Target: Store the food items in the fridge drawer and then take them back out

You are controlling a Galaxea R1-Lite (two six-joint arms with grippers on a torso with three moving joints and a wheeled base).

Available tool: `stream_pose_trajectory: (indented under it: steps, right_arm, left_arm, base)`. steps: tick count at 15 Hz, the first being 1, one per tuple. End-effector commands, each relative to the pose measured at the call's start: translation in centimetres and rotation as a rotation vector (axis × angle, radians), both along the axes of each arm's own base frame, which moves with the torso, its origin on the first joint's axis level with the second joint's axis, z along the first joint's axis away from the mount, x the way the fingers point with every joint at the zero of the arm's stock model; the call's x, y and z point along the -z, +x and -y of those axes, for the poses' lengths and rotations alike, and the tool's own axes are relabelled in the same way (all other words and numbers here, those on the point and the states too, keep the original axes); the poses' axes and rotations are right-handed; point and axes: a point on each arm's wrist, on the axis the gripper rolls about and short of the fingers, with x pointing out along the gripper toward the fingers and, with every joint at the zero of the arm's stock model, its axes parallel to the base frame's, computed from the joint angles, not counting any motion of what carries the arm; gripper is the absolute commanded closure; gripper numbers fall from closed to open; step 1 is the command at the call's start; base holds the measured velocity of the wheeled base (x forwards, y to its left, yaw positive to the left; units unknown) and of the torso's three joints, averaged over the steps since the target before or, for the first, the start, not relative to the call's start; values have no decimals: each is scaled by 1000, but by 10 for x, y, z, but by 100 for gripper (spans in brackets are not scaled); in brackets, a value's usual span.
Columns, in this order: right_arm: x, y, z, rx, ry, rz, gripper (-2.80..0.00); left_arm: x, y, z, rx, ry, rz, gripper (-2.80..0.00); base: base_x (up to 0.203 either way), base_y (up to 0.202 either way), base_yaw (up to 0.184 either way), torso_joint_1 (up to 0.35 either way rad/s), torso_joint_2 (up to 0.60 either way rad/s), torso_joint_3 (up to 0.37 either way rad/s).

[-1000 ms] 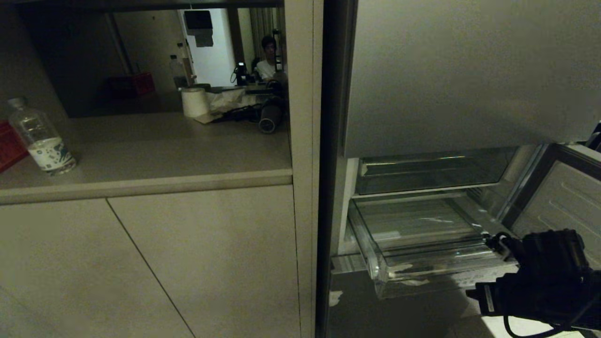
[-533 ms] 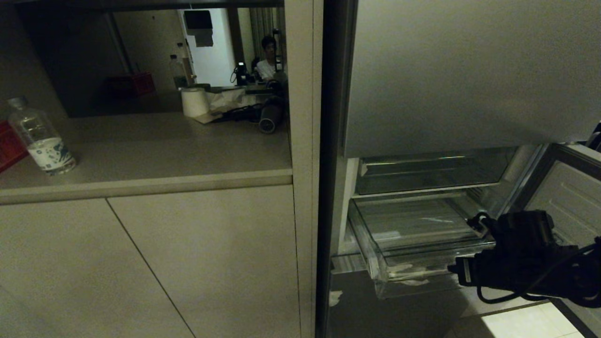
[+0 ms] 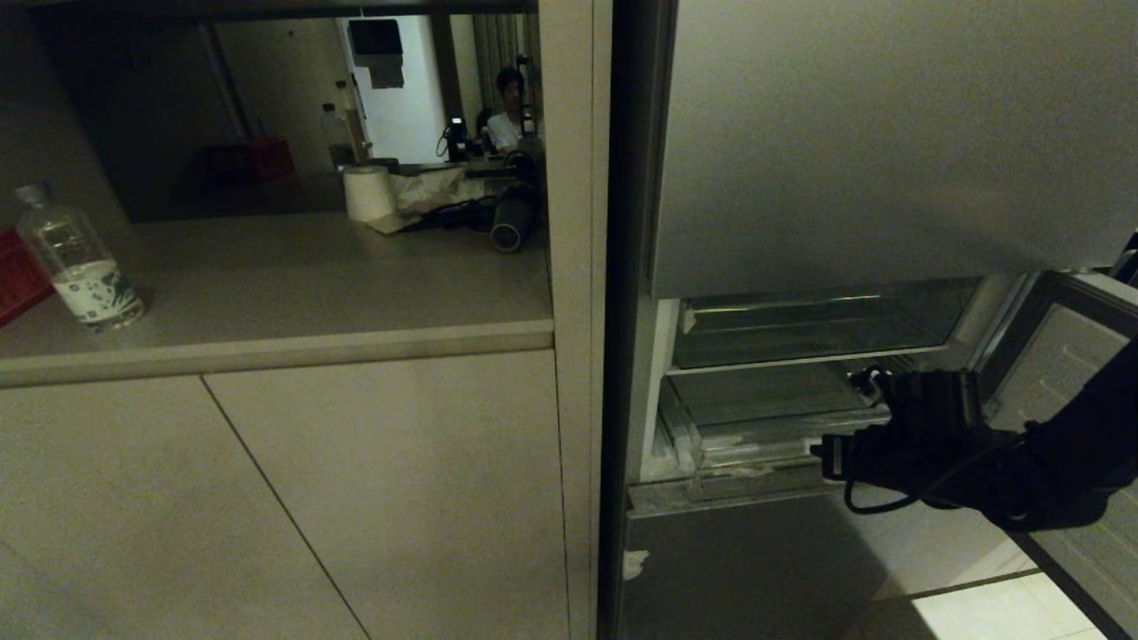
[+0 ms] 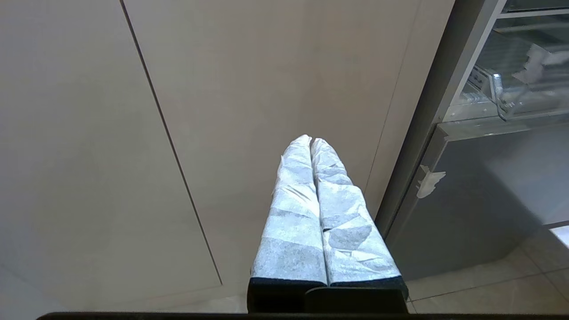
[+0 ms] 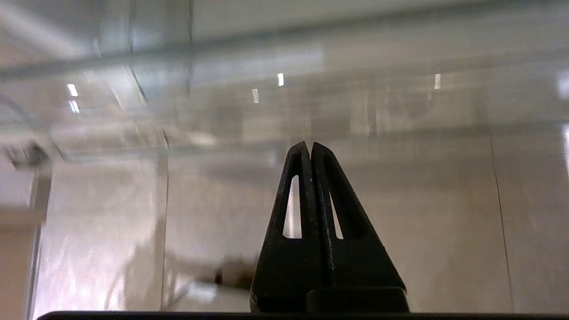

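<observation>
Home kitchen: grey steel fridge (image 3: 871,142) built in beside beige cabinets (image 3: 267,498), countertop (image 3: 293,293) holding water bottle (image 3: 76,262), paper roll (image 3: 369,193); tiled floor (image 3: 987,613).

Worktop (image 3: 293,284), pale, sitting over cabinet doors beside the fridge. Lying or standing directly on it: clear plastic bottle (image 3: 78,258), upright near the left end; red box (image 3: 18,276) just beside it, at the edge of view; white paper roll (image 3: 369,193), upright, further back; crumpled white wrapping (image 3: 431,189) and a dark cylindrical item (image 3: 508,227) on its side.

Right gripper (image 3: 831,455) at the fridge drawer (image 3: 756,444), nearly pushed in.
</observation>
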Motion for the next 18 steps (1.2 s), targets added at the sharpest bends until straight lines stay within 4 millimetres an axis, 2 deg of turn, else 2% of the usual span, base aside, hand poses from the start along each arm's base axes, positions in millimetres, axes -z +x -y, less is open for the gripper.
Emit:
stream_pose_trajectory:
  steps: [1,4,10,12,14,17,18]
  right_arm:
    - [10,25,-6,0,24,40,0]
    - [18,47,-16,2,69,89,0]
    - [30,75,-28,18,158,208,0]
    - [30,78,-28,30,187,241,0]
    - [25,72,-28,45,193,247,0]
    - [0,34,-25,59,185,221,0]
    - [-19,16,-23,50,190,236,0]
  left_arm:
    - [0,0,0,0,0,0,0]
    - [0,0,0,0,0,0,0]
    - [0,0,0,0,0,0,0]
    - [0,0,0,0,0,0,0]
    - [0,0,0,0,0,0,0]
    - [0,0,0,0,0,0,0]
    - [0,0,0,0,0,0,0]
  base:
    - [0,0,0,0,0,0]
    - [0,0,0,0,0,0]
    - [0,0,0,0,0,0]
    - [0,0,0,0,0,0]
    - [0,0,0,0,0,0]
    - [0,0,0,0,0,0]
    - [0,0,0,0,0,0]
